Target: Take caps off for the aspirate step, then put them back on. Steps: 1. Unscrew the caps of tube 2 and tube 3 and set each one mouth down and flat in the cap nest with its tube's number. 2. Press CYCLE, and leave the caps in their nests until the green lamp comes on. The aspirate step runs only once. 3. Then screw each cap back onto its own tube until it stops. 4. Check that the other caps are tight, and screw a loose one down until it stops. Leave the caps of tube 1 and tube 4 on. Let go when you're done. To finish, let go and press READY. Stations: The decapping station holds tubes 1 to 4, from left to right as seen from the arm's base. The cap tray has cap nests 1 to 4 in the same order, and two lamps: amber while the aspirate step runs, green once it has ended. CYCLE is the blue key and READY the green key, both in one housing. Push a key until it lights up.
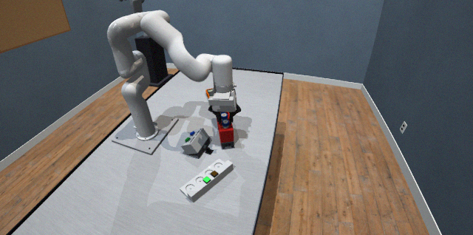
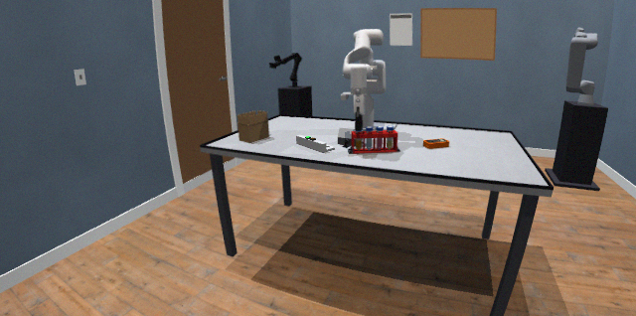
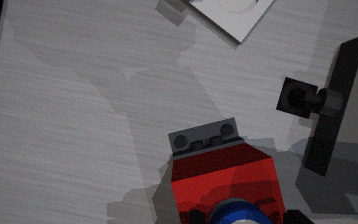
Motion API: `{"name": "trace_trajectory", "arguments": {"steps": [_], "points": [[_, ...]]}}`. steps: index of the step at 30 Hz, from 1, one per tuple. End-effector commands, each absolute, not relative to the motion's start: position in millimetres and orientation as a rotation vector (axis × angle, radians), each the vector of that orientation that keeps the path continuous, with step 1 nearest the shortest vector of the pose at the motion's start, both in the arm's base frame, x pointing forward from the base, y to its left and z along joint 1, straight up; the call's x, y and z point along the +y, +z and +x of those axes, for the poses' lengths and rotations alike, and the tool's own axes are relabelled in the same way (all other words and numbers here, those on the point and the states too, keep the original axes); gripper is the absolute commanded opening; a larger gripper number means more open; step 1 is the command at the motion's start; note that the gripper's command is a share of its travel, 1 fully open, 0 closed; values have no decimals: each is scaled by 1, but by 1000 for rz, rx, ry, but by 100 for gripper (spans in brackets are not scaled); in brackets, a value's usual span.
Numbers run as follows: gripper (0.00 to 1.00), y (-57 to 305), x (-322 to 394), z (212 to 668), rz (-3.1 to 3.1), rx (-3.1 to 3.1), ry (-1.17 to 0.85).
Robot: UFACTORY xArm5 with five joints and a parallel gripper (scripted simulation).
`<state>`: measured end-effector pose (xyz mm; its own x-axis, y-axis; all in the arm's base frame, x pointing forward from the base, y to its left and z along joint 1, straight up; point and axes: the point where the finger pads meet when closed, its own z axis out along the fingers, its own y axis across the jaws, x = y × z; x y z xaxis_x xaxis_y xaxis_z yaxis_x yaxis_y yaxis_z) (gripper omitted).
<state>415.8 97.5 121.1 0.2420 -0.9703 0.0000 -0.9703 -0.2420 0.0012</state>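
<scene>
The red tube rack (image 1: 225, 133) stands on the table with blue-capped tubes in a row; it also shows in the exterior view (image 2: 375, 141). My gripper (image 1: 225, 116) hangs straight down over the rack's end nearest the cap tray. Its fingers stand a little apart on either side of that end tube's blue cap (image 3: 240, 212), open and not clamping it. The white cap tray (image 1: 207, 179) lies in front of the rack. Its green lamp (image 1: 206, 179) is lit, its amber lamp (image 1: 213, 173) is dark, and the nests I can see hold no caps.
The grey key housing (image 1: 195, 141) with the blue key (image 1: 192, 133) and the green key (image 1: 187, 139) sits just left of the rack. An orange device (image 2: 436, 143) lies beyond the rack. A cardboard box (image 2: 252, 126) stands at a table corner.
</scene>
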Motion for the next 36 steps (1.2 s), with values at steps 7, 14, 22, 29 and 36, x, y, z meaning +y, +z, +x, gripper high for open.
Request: {"name": "trace_trajectory", "arguments": {"steps": [7, 14, 22, 29, 36], "points": [[46, 147, 98, 417, 2478, -1936, 4], [46, 162, 98, 417, 2478, -1936, 4], [0, 162, 73, 384, 2178, -2269, 3], [0, 162, 62, 370, 2178, -2269, 3], [0, 145, 39, 339, 2177, -2269, 3]]}}
